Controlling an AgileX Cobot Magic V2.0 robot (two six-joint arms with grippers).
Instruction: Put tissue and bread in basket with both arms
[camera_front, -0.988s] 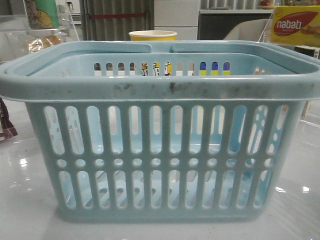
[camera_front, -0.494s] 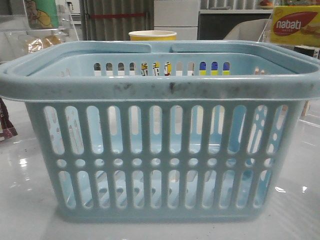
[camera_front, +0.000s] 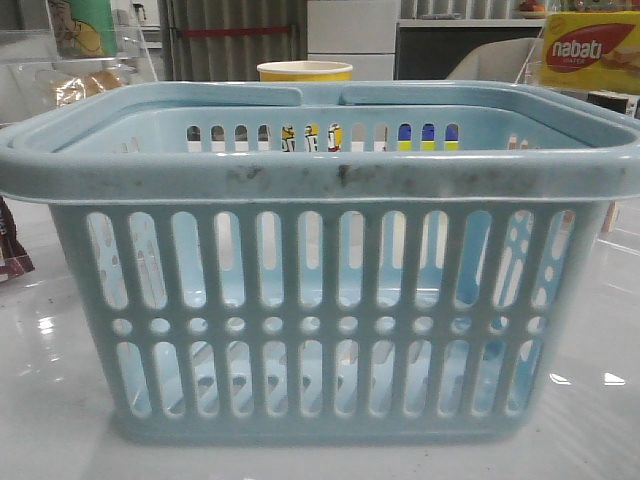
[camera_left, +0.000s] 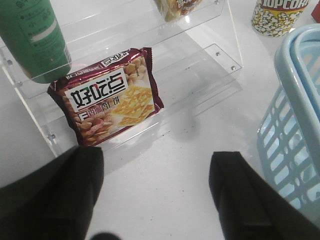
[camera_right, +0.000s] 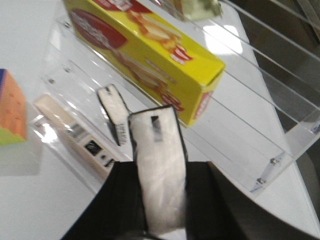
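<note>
Tissue (camera_right: 157, 170) sits clamped in right jaws; left jaws gape (beside basket (camera_left: 295, 125)) over bare table (camera_left: 165, 195).

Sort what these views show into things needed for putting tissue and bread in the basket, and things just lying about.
Needed: tissue, bread, basket.
Lying about: nabati box, popcorn cup, red cracker pack, green bottle.

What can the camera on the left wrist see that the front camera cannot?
Only the left wrist view shows the open left gripper over bare table and the whole front of a dark red cracker pack on a clear shelf. Only the front view shows the basket's whole slotted side and its empty inside. Both show the basket and the popcorn cup.
</note>
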